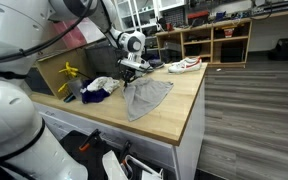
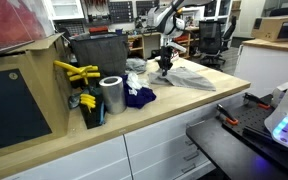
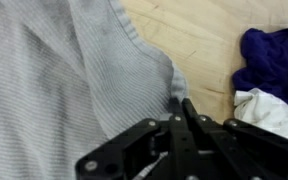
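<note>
Indoors, a wooden tabletop [image 1: 179,115] stands in a workshop with shelves [image 1: 219,40], where the end effector [image 1: 134,70] is pinched closed on the grey cloth [image 1: 149,97].

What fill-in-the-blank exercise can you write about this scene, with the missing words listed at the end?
1. The gripper is shut on the edge of a ribbed ___ cloth.
2. In the wrist view, a dark ___ garment lies crumpled beside that cloth.
3. Both of them rest on a light ___ countertop.

Missing words: grey; blue; wooden
</note>
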Controlling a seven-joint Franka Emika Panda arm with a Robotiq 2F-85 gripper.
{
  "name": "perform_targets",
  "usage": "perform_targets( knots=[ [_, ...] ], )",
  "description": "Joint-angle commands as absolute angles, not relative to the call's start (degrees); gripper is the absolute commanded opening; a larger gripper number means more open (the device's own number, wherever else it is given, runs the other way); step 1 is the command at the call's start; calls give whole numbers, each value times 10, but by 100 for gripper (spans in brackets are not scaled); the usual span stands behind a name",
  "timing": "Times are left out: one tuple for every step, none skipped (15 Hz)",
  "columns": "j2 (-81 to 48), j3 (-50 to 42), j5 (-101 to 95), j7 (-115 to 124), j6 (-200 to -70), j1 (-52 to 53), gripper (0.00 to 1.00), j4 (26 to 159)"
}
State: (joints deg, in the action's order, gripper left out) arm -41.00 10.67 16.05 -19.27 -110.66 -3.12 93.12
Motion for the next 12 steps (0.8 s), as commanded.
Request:
perform_targets(
  knots=[
    [-321,121,174,-242,-1105,-38,1,1033],
    [-305,125,177,-255,-1102,-38,1,1052],
    [-291,130,183,-269,-1096,-38,1,1068],
    [-278,132,188,-281,-1091,-37,1,1082],
    [-267,136,194,-298,-1080,-37,1,1095],
    [-256,139,198,-311,-1071,-36,1,1108],
    [-246,141,202,-324,-1059,-34,1,1119],
    [-237,142,205,-335,-1049,-32,1,1130],
    [-230,143,207,-348,-1035,-31,1,1137],
    [-223,142,209,-355,-1027,-28,1,1145],
    [-219,139,205,-364,-1015,-26,31,1148],
    [-216,138,203,-376,-1003,-25,32,1150]
  ],
)
